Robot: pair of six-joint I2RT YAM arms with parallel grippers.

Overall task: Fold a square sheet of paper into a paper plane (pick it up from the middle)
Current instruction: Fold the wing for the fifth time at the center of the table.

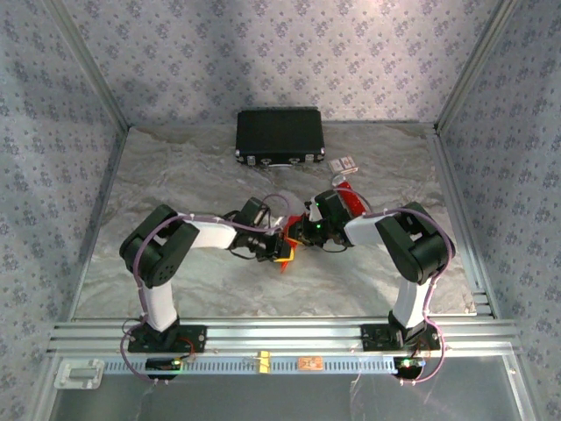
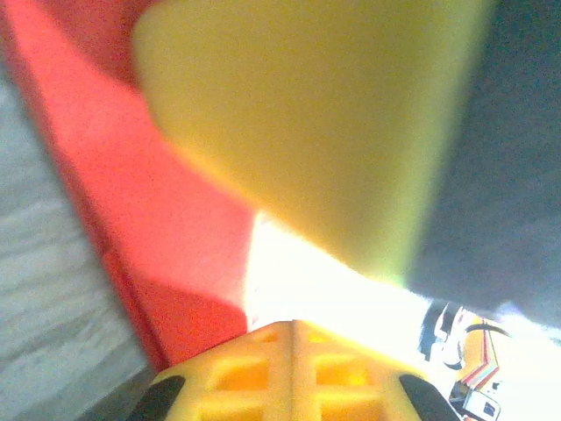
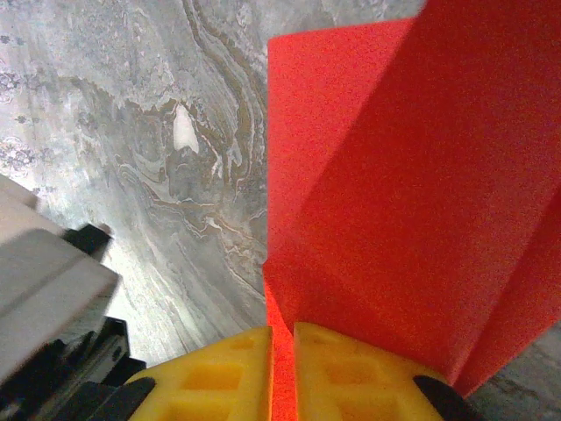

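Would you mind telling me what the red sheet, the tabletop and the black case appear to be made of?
The red sheet looks like thin matte paper: flat colour, crisp straight creases. The tabletop shows grey marble veining with a soft sheen; stone or printed laminate, unclear. The black case looks rigid, plastic or metal, judging by its straight edges.

Robot test booth, laboratory type.
Marble-print tabletop point(image 1: 175, 175) enclosed by patterned panels point(image 1: 263, 53) at 9, 12 and 3 o'clock; aluminium rail point(image 1: 280, 333) at 6 o'clock carries bolted arm bases point(image 1: 165, 338).
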